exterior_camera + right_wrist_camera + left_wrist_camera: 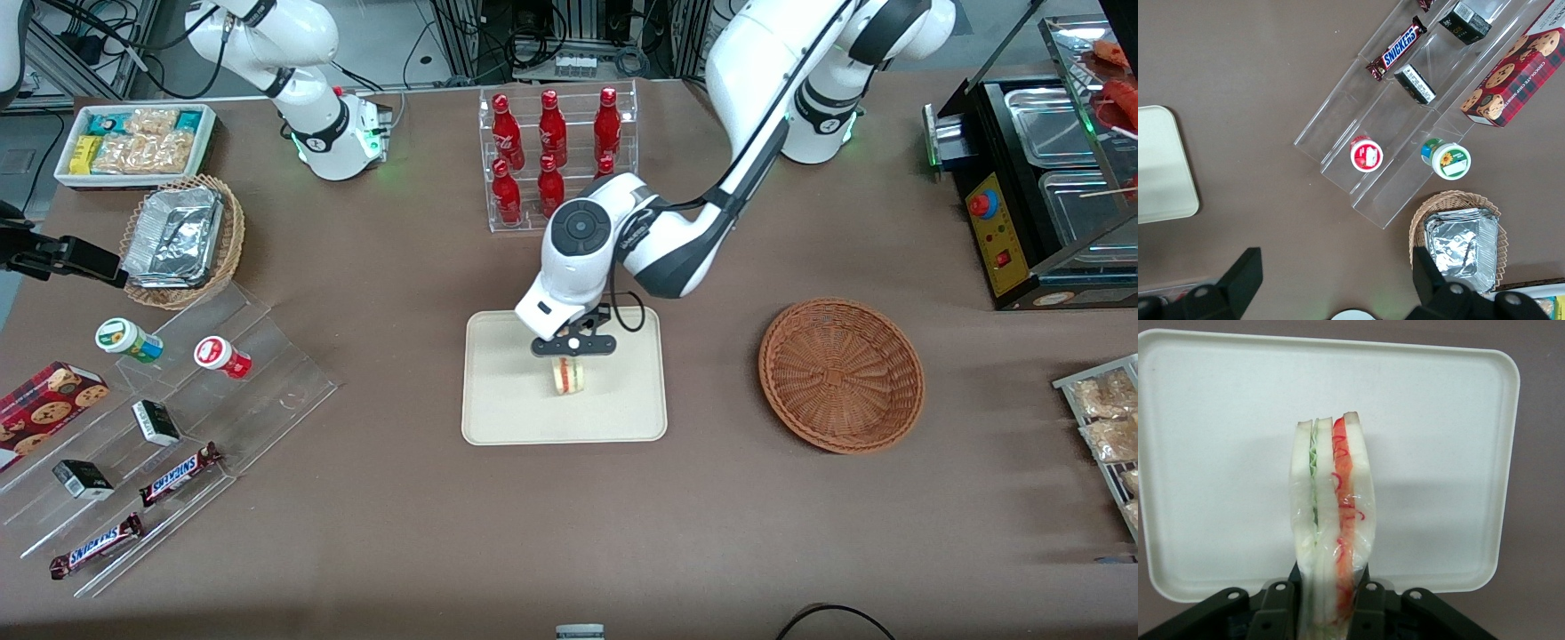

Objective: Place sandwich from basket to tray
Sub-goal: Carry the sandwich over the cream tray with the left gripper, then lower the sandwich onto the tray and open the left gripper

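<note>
Cream tray lies on the brown worktop, and over its middle the hand is clamped on the sandwich, one finger on each bread face. Beside the tray, toward the working arm's end, sits the reddish wicker basket.

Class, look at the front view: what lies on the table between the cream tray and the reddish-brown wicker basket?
Nothing: the front view shows bare brown table between tray and basket. The gripper holds the sandwich over the tray.
</note>
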You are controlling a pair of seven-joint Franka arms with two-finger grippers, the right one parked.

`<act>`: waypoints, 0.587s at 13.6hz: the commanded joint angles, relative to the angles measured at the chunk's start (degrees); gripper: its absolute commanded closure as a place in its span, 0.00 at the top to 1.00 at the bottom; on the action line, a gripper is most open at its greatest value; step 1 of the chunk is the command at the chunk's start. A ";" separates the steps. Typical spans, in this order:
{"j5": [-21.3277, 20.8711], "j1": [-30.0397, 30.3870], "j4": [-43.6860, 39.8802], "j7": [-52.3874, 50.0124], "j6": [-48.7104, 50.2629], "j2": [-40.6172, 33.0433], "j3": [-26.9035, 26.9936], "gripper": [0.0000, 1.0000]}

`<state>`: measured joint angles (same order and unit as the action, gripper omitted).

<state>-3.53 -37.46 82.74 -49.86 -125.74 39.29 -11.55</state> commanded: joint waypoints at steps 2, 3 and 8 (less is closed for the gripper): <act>-3.58 -1.83 -4.96 -0.67 -0.82 5.18 1.00 0.30; -4.29 -1.83 -4.96 -0.67 -0.82 5.62 1.00 0.30; -4.39 -1.74 -5.05 -1.46 -1.96 6.76 1.09 0.38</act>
<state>-7.15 -38.25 79.86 -49.90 -127.35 44.66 -11.23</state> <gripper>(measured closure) 0.683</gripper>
